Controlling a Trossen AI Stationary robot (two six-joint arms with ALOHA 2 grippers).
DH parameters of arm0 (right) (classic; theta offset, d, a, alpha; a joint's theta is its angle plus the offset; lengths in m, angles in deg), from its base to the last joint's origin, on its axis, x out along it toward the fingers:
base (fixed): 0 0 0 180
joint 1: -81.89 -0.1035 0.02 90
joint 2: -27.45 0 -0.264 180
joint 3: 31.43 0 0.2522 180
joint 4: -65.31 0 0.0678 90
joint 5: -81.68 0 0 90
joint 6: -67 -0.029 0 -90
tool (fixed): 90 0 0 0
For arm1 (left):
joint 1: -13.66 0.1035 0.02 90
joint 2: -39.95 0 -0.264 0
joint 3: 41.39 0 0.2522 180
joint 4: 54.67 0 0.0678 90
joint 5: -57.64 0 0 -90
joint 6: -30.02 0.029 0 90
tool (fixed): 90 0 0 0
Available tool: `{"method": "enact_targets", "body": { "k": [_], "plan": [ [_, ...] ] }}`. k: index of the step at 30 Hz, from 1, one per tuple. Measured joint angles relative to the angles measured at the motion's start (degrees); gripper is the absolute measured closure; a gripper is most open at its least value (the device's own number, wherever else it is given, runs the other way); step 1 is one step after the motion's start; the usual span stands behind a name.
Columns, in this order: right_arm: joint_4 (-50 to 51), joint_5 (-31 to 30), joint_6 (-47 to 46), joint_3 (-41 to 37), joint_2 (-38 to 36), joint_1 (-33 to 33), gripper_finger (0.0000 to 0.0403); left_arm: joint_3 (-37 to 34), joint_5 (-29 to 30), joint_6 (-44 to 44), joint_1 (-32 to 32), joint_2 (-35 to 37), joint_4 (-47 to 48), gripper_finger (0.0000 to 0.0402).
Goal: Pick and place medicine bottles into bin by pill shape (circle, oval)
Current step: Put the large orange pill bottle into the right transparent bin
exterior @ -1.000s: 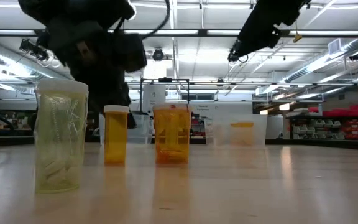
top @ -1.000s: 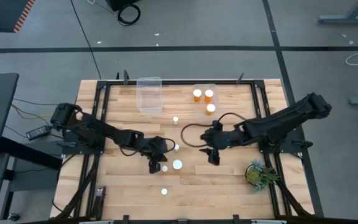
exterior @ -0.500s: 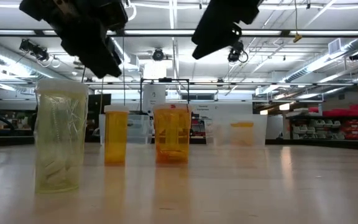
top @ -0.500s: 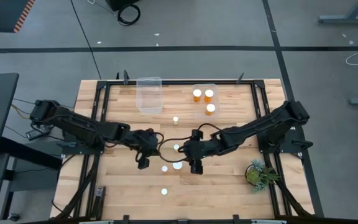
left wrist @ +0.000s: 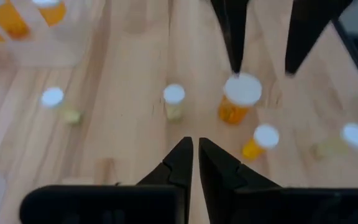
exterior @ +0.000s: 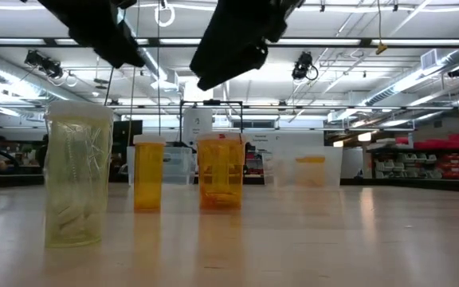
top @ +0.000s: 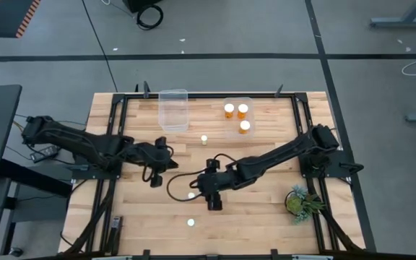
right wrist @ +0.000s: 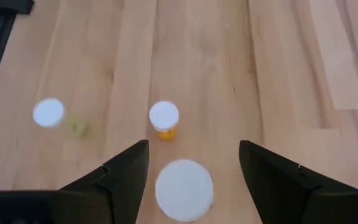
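The left gripper (top: 154, 175) sits over the table's left-middle, fingers nearly pinched together, holding nothing. Just right of it, the right gripper (top: 214, 201) hangs spread wide right above a wide bottle (right wrist: 184, 190), with a narrower bottle (right wrist: 164, 119) close by.

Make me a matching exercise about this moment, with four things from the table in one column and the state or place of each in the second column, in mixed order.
Things:
1. left arm's jaws
2. right arm's jaws
3. right-hand clear bin
4. potted plant

States or places:
a. open, above a wide white-capped bottle
b. near the table's right edge
c. shut, holding nothing
d. holds three orange bottles

Pairs: 1-c, 2-a, 3-d, 4-b
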Motion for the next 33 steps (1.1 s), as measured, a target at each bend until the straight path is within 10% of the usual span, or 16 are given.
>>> {"method": "enact_targets", "body": {
  "k": [33],
  "plan": [
    [1.67, 0.04, 5.59, 2.12, 7.41, 0.65, 0.0146, 0.05, 0.07, 2.31, 0.02, 1.52, -2.16, 0.0367]
  ]
}}
